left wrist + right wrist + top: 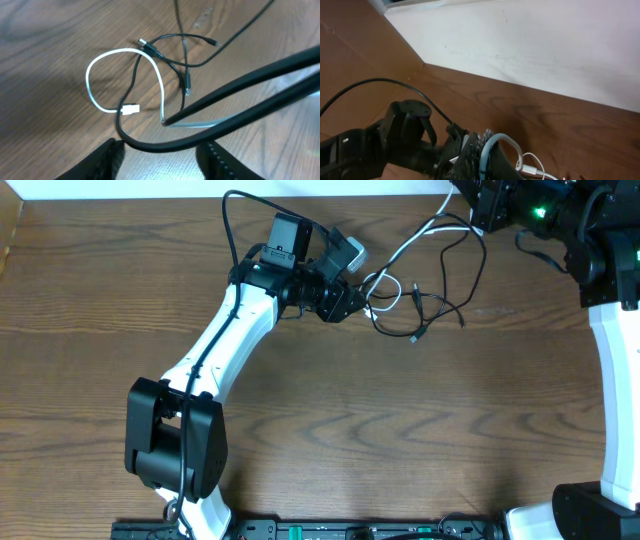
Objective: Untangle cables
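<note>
Overhead: the left end effector (345, 298) sits at the far middle of the surface (400, 430), touching the left edge of the tangle. The white cable (410, 242) runs far-right to the right end effector (482, 208); that one is together. The black cable (440, 302) loops just right.

Left wrist: the fingers (107, 160) stand apart, and the black cable (150, 146) crosses between them. The white cable (90, 75) loops beyond on the surface.

Right wrist: the white cable (532, 167) lies at the near edge, right of the left arm (405, 130).
</note>
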`<state>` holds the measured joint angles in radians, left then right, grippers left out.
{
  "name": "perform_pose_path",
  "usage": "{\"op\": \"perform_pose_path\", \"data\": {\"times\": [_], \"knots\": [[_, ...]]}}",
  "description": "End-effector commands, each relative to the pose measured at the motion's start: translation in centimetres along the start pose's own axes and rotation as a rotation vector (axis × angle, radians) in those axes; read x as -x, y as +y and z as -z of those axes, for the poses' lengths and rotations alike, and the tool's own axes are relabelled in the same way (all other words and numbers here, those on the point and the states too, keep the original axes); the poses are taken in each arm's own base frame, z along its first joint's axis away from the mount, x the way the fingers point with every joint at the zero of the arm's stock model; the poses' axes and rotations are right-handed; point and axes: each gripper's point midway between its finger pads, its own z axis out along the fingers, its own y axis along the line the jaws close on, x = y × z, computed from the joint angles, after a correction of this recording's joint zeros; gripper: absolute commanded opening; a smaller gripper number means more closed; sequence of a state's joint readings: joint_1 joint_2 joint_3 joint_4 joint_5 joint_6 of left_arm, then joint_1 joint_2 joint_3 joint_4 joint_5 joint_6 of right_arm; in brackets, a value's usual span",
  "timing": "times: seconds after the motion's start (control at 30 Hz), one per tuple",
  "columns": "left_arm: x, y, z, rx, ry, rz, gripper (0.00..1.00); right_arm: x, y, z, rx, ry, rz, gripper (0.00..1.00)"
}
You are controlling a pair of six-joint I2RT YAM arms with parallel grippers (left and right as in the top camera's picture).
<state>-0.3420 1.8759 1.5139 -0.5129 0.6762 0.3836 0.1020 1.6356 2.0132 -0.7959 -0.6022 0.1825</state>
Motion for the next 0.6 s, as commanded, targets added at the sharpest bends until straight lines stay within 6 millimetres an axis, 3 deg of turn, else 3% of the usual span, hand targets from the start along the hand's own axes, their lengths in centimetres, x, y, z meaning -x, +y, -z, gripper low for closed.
{"op": "perform_pose_path", "data": {"times": [0.0,0.3,0.5,0.57], "knots": [[0.7,-0.1,0.7,-0.027,-0.034,-0.040,0.50,-0.1,-0.3,-0.2,0.001,0.005,0.003,0.01],[1.7,0.1,0.7,-0.015,-0.071,-0.070,0.50,-0.2,-0.3,-0.2,0.001,0.009,0.000,0.01],[1.6,-0.9,0.1,-0.033,-0.061,-0.083,0.50,-0.3,-0.3,-0.2,0.001,0.010,-0.001,0.01],[1.7,-1.2,0.0,-0.037,-0.060,-0.095,0.44,-0.3,-0.3,-0.2,0.003,0.012,-0.003,0.01]]}}
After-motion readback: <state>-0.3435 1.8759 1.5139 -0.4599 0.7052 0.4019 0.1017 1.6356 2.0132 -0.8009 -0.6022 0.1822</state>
